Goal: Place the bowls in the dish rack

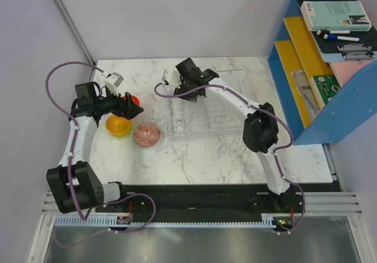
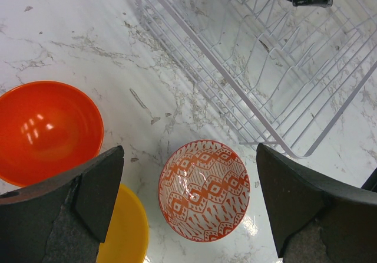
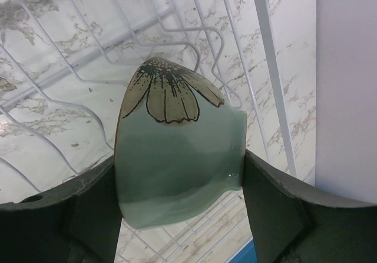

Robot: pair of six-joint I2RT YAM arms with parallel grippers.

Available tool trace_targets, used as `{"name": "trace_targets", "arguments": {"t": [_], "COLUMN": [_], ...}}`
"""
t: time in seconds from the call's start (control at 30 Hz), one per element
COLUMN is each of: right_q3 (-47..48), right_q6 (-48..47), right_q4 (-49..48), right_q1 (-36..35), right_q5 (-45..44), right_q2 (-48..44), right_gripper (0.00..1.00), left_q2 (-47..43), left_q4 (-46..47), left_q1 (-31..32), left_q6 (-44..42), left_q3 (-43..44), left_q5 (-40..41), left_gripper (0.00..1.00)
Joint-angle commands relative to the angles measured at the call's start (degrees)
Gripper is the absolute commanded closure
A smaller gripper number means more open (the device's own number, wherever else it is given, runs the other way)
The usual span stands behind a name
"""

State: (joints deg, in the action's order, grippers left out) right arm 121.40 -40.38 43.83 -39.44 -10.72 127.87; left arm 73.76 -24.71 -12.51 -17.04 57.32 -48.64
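Left of the dish rack point(image 1: 194, 127), on the worktop point(image 1: 194, 157), sit a red-orange bowl point(image 2: 47, 130), a yellow bowl point(image 2: 126, 230) and, closest to the rack, a patterned bowl point(image 2: 204, 190). The left fingers point(image 1: 128, 106) hang spread wide above them, holding nothing; that arm is the nearer one. Over the rack's far left corner the right fingers point(image 1: 172, 80) clamp a green bowl point(image 3: 177, 163) on edge, with the rack's wires directly below it, so its way in looks straight down. It bears a painted flower, and no writing can be read.

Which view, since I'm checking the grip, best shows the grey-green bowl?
Right wrist: the grey-green bowl fills it, pinched by the right gripper over the dish rack. Left wrist catches only a rim sliver; top external hides it behind the gripper.
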Motion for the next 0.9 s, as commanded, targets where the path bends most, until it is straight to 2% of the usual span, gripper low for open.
{"name": "trace_targets", "arguments": {"t": [0.0, 0.2, 0.47, 0.87], "right_q3": [3.58, 2.26, 5.15, 8.67], "right_q6": [-2.95, -5.58, -10.59, -10.77], "right_q4": [-2.09, -1.65, 3.97, 8.29], "right_q1": [-1.95, -3.27, -3.27, -3.1], "right_q5": [-3.69, -3.43, 1.31, 4.83], "right_q2": [0.8, 1.33, 3.6, 8.88], "right_gripper": [1.0, 1.0, 1.0, 1.0], "left_q2": [-1.69, -1.77, -1.86, -1.51], "left_q4": [1.86, 1.77, 1.77, 1.86], "left_q1": [-0.23, -0.23, -0.32, -0.32], "left_q6": [-2.03, -2.12, -2.21, -2.3], "left_q3": [-0.02, -0.1, -0.1, -0.02], "left_q5": [-1.19, -1.45, -1.19, -0.66], "left_gripper": [0.0, 0.0, 0.0, 0.0]}}
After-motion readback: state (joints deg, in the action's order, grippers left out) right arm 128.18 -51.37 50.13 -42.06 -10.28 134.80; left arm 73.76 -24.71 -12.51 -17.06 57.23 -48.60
